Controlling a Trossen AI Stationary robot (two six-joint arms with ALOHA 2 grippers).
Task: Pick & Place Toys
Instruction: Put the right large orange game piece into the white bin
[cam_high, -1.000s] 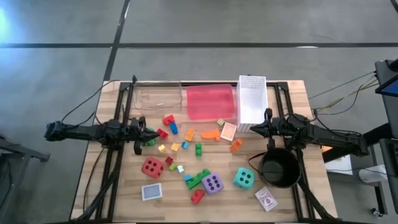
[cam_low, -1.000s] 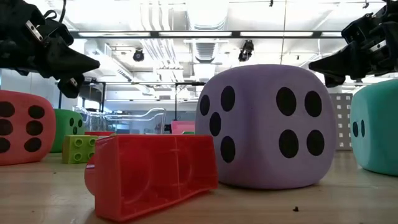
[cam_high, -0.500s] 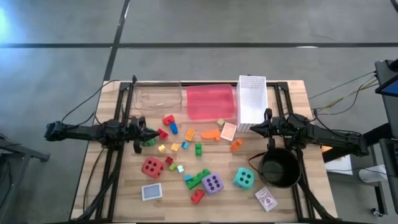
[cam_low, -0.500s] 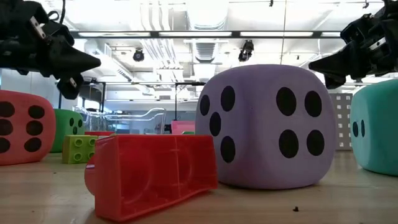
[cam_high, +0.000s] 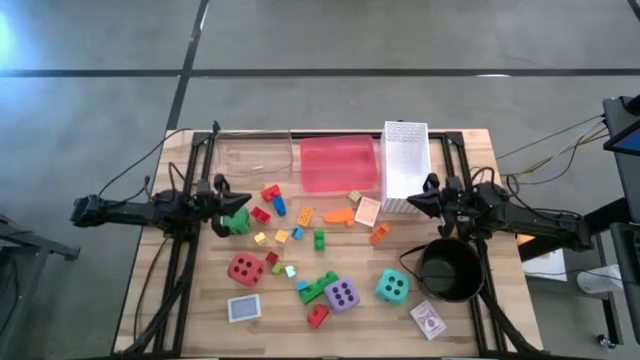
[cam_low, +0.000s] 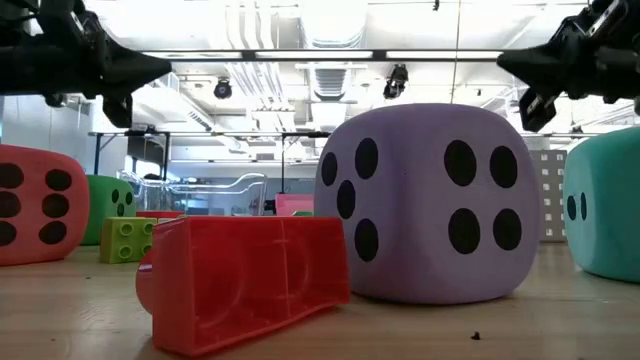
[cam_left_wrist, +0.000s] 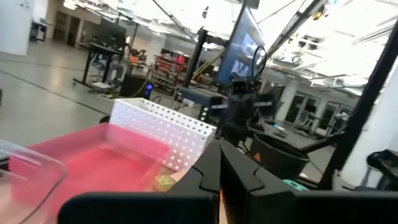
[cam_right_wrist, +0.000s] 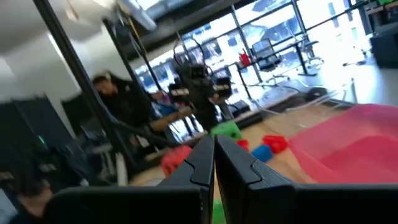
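Note:
Four soft dice sit on the wooden table: red (cam_high: 244, 268), purple (cam_high: 342, 294), teal (cam_high: 391, 286) and green (cam_high: 237, 222). Small plastic bricks (cam_high: 300, 225) lie scattered among them, with card packs at the front left (cam_high: 243, 308), the front right (cam_high: 428, 320) and the middle (cam_high: 367, 211). My left gripper (cam_high: 240, 202) hovers shut just above the green die at the table's left side. My right gripper (cam_high: 410, 200) hovers shut at the right side, beside the white basket. Both point toward the table's middle, tipped slightly upward, with nothing between their fingers (cam_left_wrist: 221, 171) (cam_right_wrist: 213, 163).
At the table's far edge stand a clear bin (cam_high: 255, 155), a pink bin (cam_high: 338, 163) and a white mesh basket (cam_high: 405, 165). A black round pot (cam_high: 450, 270) stands under the right arm. In the low view a red brick (cam_low: 245, 280) lies in front of the purple die (cam_low: 430, 200).
Both grippers have tipped up from pointing slightly downward to slightly above level and have risen a little. The right gripper has also rolled about its own axis. Both stay shut, and no toy has moved.

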